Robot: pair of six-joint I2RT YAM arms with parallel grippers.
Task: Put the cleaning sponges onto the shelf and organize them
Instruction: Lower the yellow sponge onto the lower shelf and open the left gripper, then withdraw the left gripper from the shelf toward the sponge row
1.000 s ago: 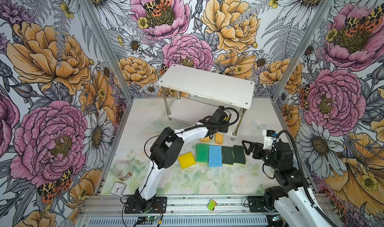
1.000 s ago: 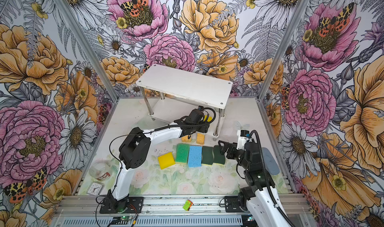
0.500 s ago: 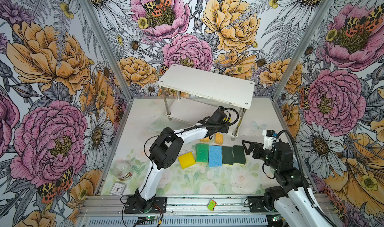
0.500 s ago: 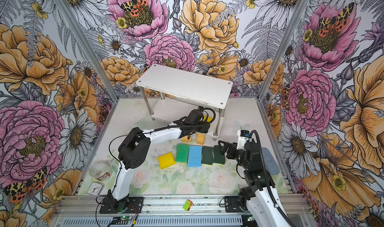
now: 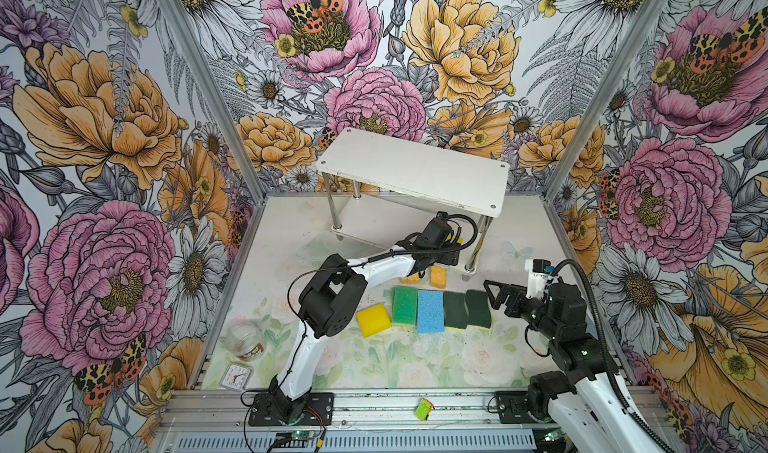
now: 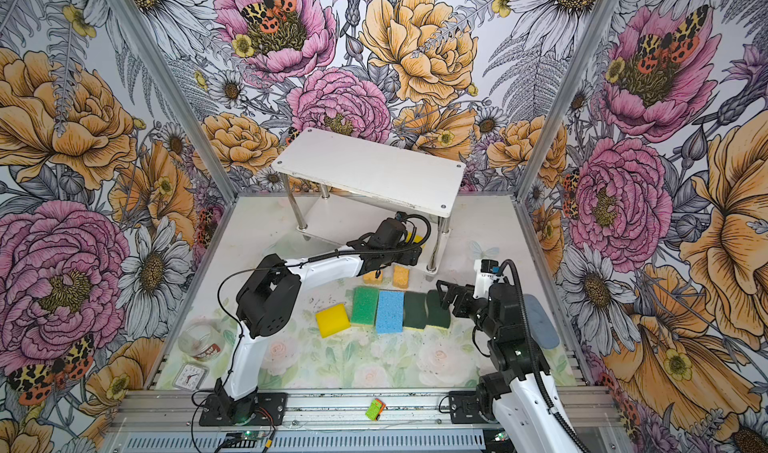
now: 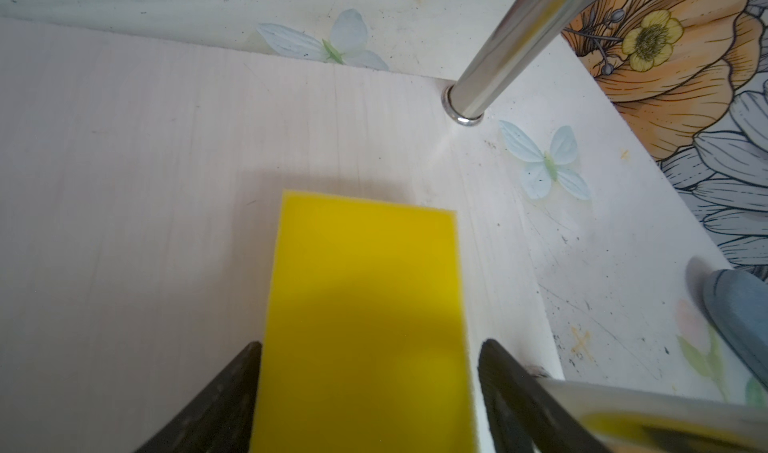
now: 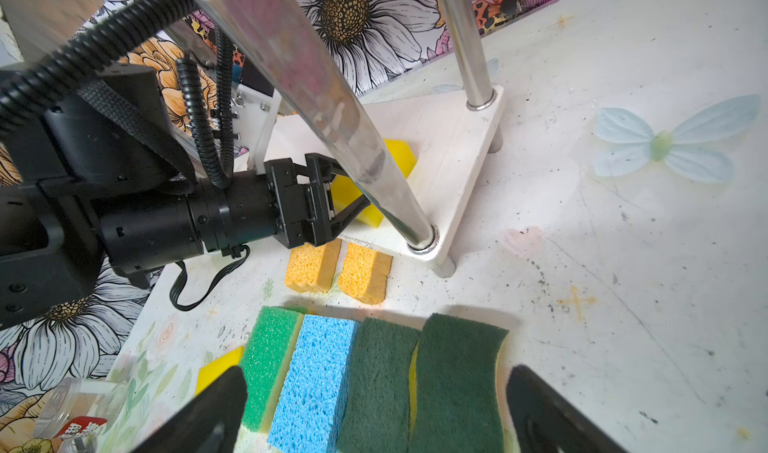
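The white shelf (image 5: 415,176) stands at the back. My left gripper (image 7: 368,359) reaches under its top board, over the lower board (image 7: 124,181). A yellow sponge (image 7: 365,305) lies flat on that board between the jaws, which are open, with a thin gap at one finger. On the table lie a yellow sponge (image 5: 373,320), a green-topped sponge (image 5: 405,305), a blue sponge (image 5: 430,311) and two dark green sponges (image 5: 455,309) in a row. Two orange sponges (image 8: 361,272) sit by the shelf's front edge. My right gripper (image 5: 492,297) hovers wide open and empty beside the dark green sponges.
A shiny post (image 7: 511,44) rises close beside the placed sponge, and another post (image 8: 332,110) crosses in front of the left gripper. A glass jar (image 5: 245,341) and a small clock (image 5: 236,376) sit front left. A grey-blue pad (image 6: 540,322) lies at the right wall.
The left jaws have spread apart around the yellow sponge on the lower board. Both arms have stayed almost where they were.
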